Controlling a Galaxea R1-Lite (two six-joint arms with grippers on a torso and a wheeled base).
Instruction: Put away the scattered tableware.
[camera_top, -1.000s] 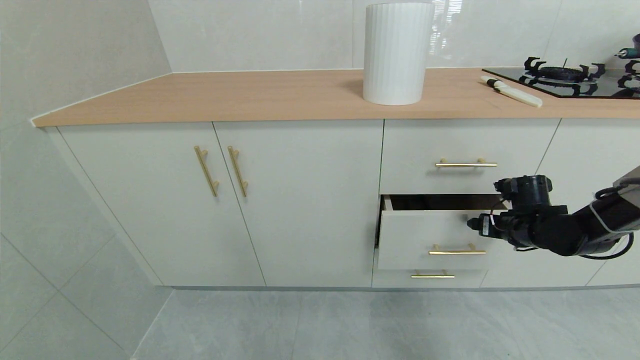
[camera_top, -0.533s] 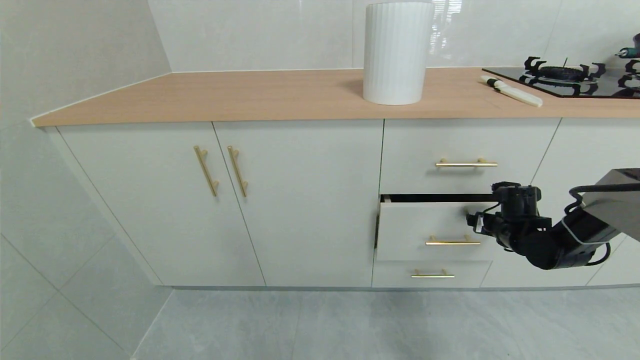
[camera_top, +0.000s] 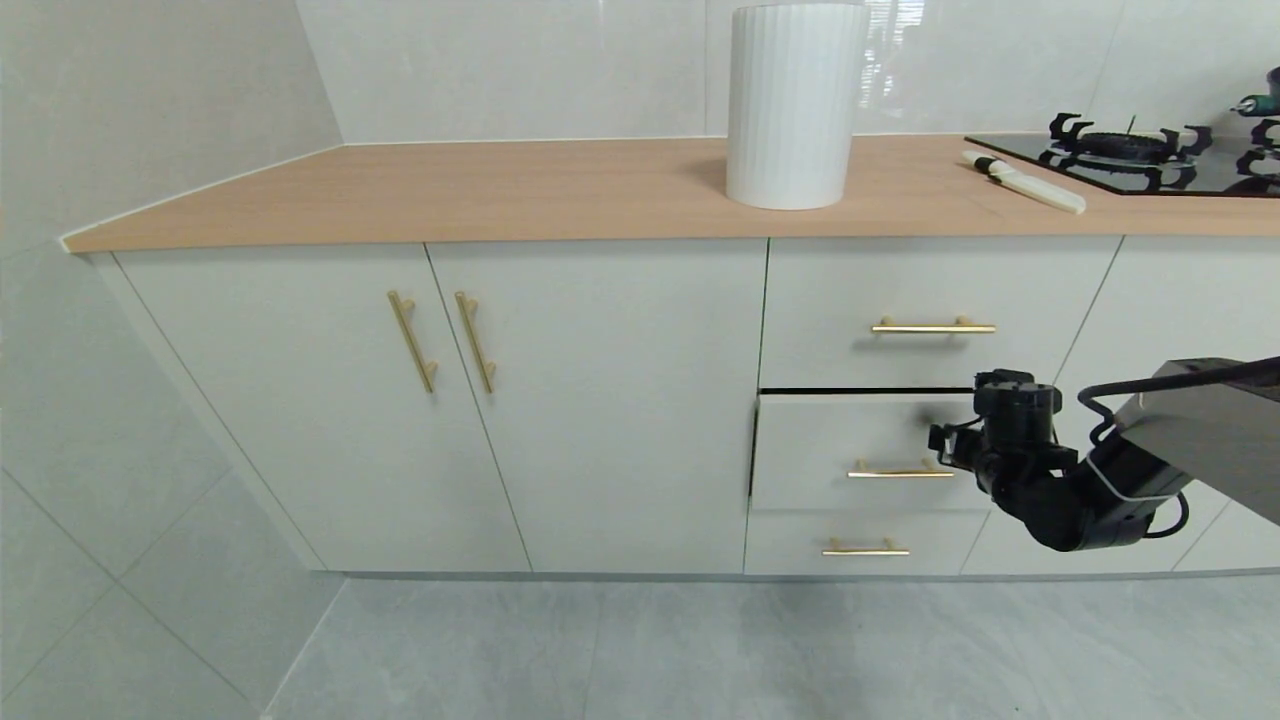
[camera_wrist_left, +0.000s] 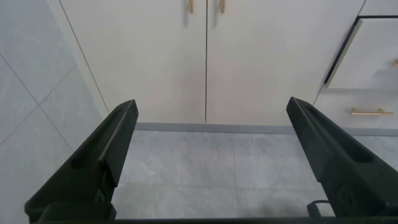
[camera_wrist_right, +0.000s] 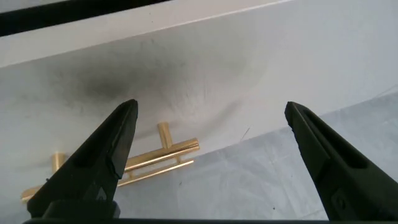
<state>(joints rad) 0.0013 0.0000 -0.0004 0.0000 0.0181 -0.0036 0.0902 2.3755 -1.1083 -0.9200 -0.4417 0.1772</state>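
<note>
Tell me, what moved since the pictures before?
The middle drawer slid in, from well open to nearly shut, with just a thin dark gap left on top. The right pincer, open, moved in with it toward the cabinet and sits close to the drawer front. The white jar, the knife and the cupboard doors stayed put.

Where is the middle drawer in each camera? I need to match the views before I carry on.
Head view: middle drawer, lower right, second in the stack of three, slightly ajar.
Left wrist view: middle drawer, beside the double doors, its front standing a little proud.
Right wrist view: middle drawer, close ahead, its gold handle in sight.
Shared landmark: the dark gap along the drawer's edge.
</note>
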